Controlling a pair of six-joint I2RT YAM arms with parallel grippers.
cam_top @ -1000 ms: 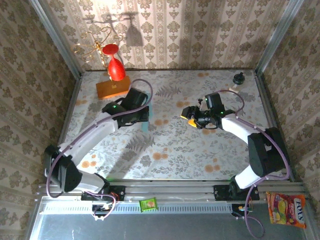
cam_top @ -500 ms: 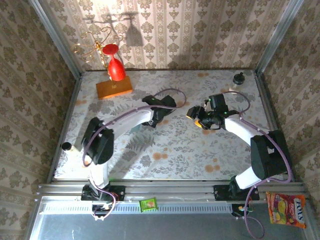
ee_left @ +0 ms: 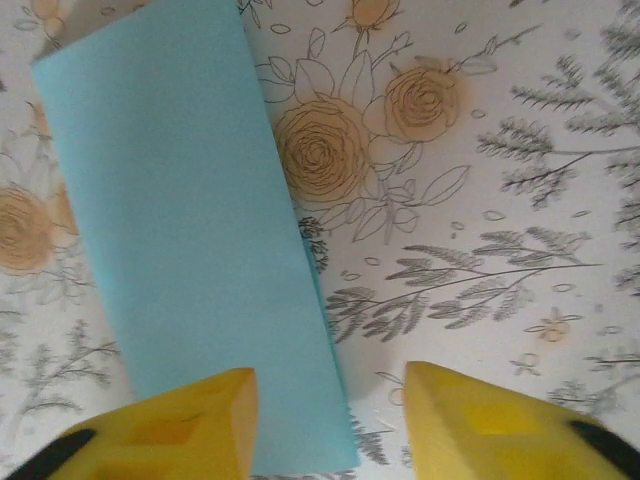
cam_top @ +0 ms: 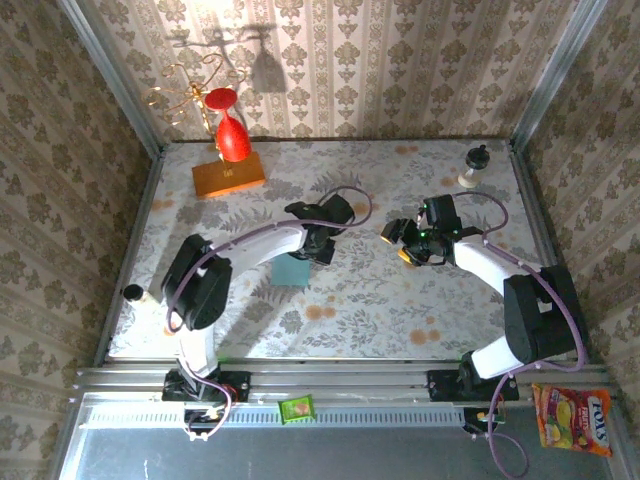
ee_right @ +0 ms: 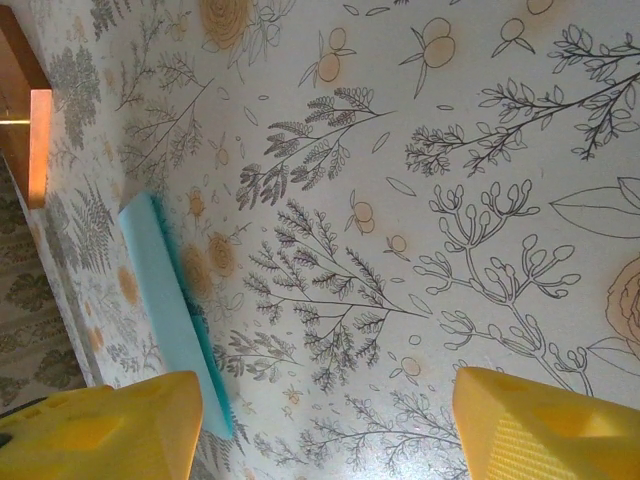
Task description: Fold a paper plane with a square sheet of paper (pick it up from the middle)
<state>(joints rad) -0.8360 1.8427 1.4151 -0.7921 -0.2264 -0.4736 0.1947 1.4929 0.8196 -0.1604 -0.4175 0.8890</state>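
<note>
**Item:** sheet (cam_top: pixel 292 270), light-blue paper.

**Position:** Flat on the bench (cam_top: pixel 380 300), left of centre. It lies just beside the left tool (cam_top: pixel 320 247), on the side nearer the arm bases. In the left wrist view the sheet (ee_left: pixel 190 230) runs away from the tool (ee_left: pixel 330 400). Its near short end reaches into the gap between the two fingers, and one corner is hidden behind the left-hand finger (ee_left: pixel 180 425). It is well apart from the right tool (cam_top: pixel 400 243). That tool's wrist view shows the sheet (ee_right: pixel 170 300) edge-on, far off to the side, near the orange block (ee_right: pixel 25 120).

**Material and form:** Thin, matte, unmarked. A long rectangle, doubled, with a second layer's edge showing along one long side. The bench covering is pale with printed roses and ferns. The fingers are yellow, blunt and faceted.

**Left tool:** Fingers spread, pinching nothing, pointed down at the bench.

**Right tool** (ee_right: pixel 325 425): Fingers spread wide, with bare bench between them.

**Arms:** The left forearm reaches from a raised elbow at the left to the bench centre. The right forearm angles inward from the right side.
</note>
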